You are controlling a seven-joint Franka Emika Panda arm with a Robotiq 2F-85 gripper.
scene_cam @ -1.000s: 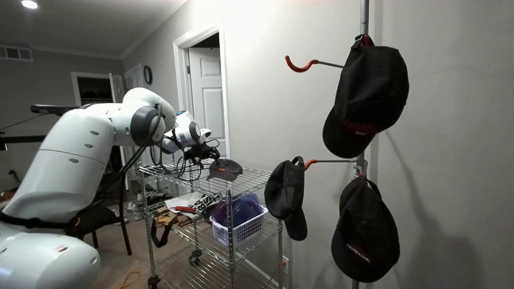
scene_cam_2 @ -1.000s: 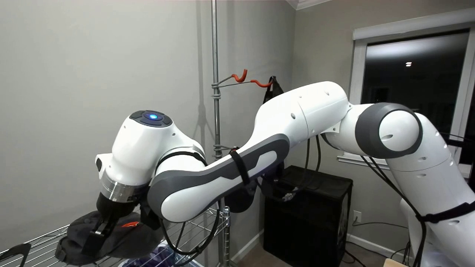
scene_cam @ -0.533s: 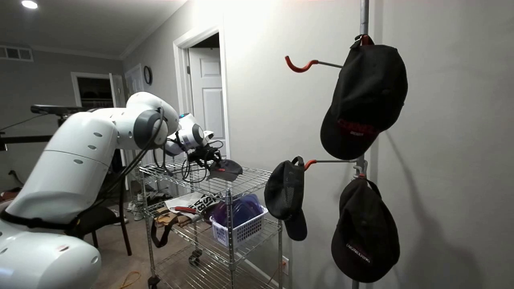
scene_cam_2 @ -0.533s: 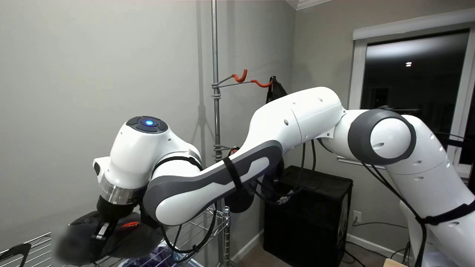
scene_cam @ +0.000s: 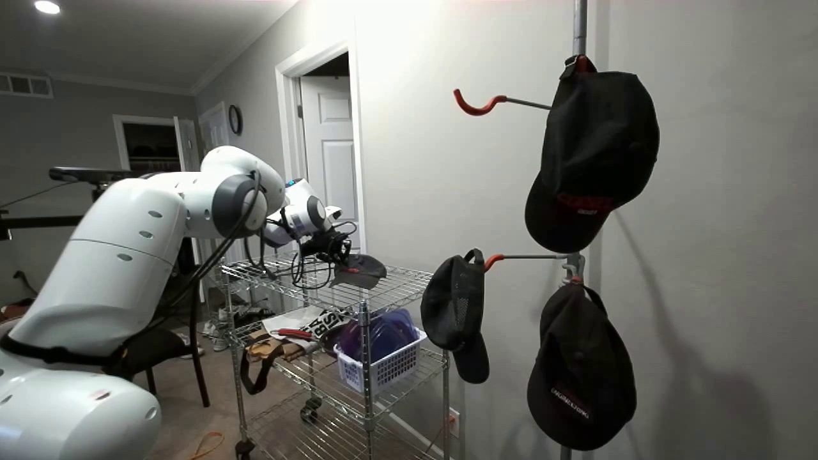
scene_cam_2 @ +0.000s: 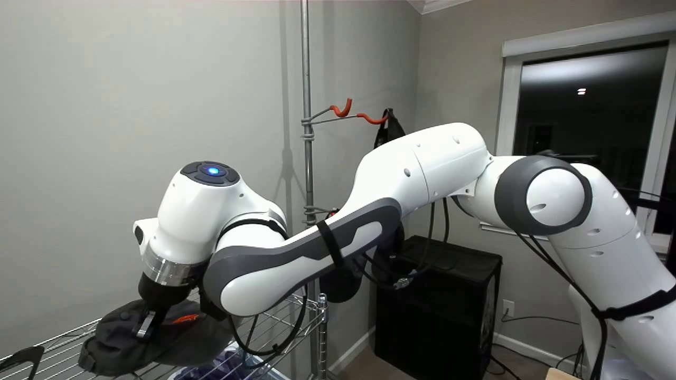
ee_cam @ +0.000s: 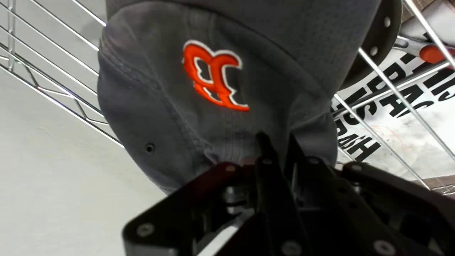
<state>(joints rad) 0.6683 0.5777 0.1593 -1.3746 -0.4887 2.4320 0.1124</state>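
Principal change: within the last second the black two-fingered pincer (ee_cam: pixel 277 142) has drawn in from a wide spread to a narrow gap at the crown of the dark grey fabric baseball cap (ee_cam: pixel 259 85), which bears an orange-red stitched letter. In the wrist view the cloth creases towards the fingertips; the pincer is judged to be grasping a fold of it, though the dark fingers obscure the exact contact.

The white jointed robot arm (scene_cam_2: pixel 391 179) lowered slightly first and has held nearly steady over the last half second.

Location: the baseball cap sits on the chrome wire top shelf (scene_cam: pixel 399 287), its position unchanged in both exterior views. In this inspector's judgement it has passed from straddled to gripped, but no lift is evident and the shelf appears to bear its weight.

Secondary finding: the upper black cloth cap (scene_cam: pixel 597 147), hung at right in an exterior view, has swung slightly further right; cause not established. The black mesh-backed cap (scene_cam: pixel 452 303) and the lower black cloth cap (scene_cam: pixel 583 370) hang undisturbed.
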